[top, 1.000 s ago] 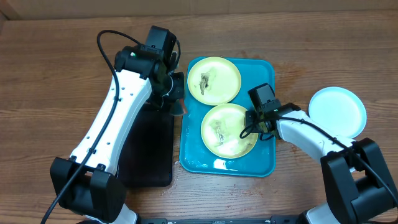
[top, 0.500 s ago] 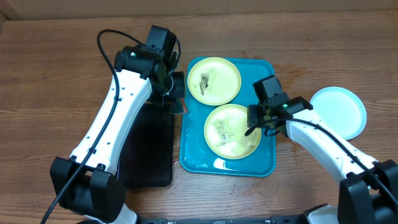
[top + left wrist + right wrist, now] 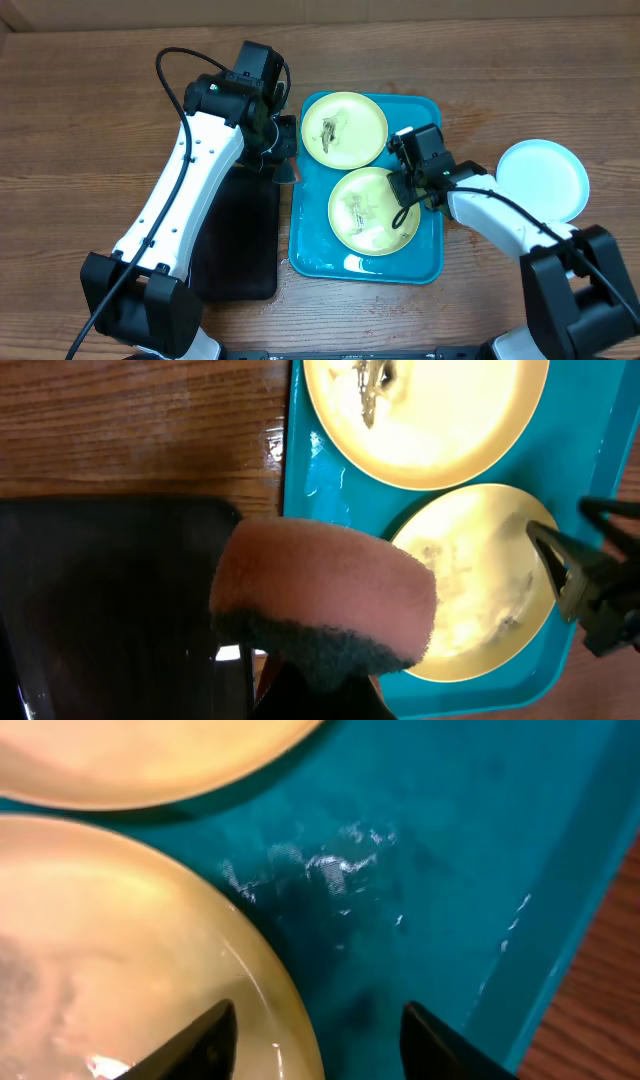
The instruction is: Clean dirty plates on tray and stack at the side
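Two yellow-green plates lie on the blue tray [image 3: 425, 262]. The far plate [image 3: 344, 128] and the near plate [image 3: 373, 210] both carry dark smears. A third pale plate [image 3: 543, 180] lies on the table at the right. My left gripper [image 3: 280, 155] is shut on a pink sponge with a dark green pad [image 3: 320, 600], held above the tray's left edge. My right gripper [image 3: 405, 185] is open, and its fingers [image 3: 320, 1040] straddle the right rim of the near plate [image 3: 120, 950]. The tray floor [image 3: 430, 870] looks wet.
A black rectangular tray [image 3: 235, 240] lies left of the blue tray, under my left arm, and it also shows in the left wrist view [image 3: 110, 610]. Bare wooden table surrounds the trays.
My right gripper has shifted a little up and to the left, onto the near plate's right rim. The left arm and sponge have not moved.
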Controlling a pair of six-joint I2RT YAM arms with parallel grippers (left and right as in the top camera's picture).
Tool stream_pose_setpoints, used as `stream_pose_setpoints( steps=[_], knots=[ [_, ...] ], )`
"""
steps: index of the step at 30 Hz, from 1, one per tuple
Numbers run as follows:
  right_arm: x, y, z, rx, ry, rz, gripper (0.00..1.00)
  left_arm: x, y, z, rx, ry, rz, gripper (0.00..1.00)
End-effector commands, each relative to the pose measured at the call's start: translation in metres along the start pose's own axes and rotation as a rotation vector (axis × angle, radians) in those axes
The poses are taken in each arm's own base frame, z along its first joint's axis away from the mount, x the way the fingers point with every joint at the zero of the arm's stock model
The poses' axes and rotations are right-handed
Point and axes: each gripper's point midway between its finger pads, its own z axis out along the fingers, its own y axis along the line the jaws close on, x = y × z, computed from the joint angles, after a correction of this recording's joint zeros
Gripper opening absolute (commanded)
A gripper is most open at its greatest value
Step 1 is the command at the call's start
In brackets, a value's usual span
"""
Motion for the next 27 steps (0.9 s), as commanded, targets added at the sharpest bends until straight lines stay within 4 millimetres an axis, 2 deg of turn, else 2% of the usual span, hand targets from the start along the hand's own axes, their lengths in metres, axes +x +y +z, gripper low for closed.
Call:
stream_pose_setpoints(
  steps=[1,3,4,7,12,16,17,18,19,25,26,27],
  knots=[
    [0.014,0.003,0.009,-0.026,0.048,0.042,0.29,-0.002,-0.004,-0.006,0.011,-0.018,0.025,0.04],
    [0.018,0.003,0.009,-0.025,0.067,0.089,0.19,-0.002,-0.004,-0.006,0.011,-0.018,0.026,0.04],
    [0.022,0.003,0.009,-0.024,0.083,0.111,0.11,-0.002,-0.004,-0.006,0.011,-0.017,0.026,0.04],
    [0.032,0.004,0.008,-0.021,0.125,0.179,0.04,-0.002,-0.004,-0.006,0.011,-0.017,0.026,0.04],
    [0.057,0.005,0.001,0.014,0.235,0.454,0.04,-0.002,-0.004,-0.006,0.011,-0.018,0.03,0.04],
    [0.079,0.013,-0.014,0.018,0.363,0.599,0.04,-0.002,-0.004,-0.006,0.012,-0.017,0.029,0.04],
    [0.081,0.016,-0.017,0.004,0.384,0.602,0.13,-0.002,-0.004,-0.006,0.012,-0.018,0.029,0.04],
    [0.082,0.016,-0.019,0.008,0.392,0.601,0.21,-0.002,-0.004,-0.006,0.012,-0.018,0.029,0.04],
    [0.082,0.015,-0.02,0.014,0.391,0.59,0.23,-0.002,-0.004,-0.006,0.012,-0.018,0.029,0.04],
    [0.05,0.004,-0.007,0.006,0.235,0.378,0.23,-0.002,-0.005,-0.006,0.015,-0.016,0.027,0.04],
    [0.047,0.004,-0.006,0.002,0.219,0.359,0.21,-0.001,-0.005,-0.005,0.015,-0.014,0.024,0.04],
    [0.044,0.004,-0.006,0.0,0.208,0.352,0.15,-0.001,-0.004,-0.004,0.014,-0.012,0.021,0.04]
  ],
)
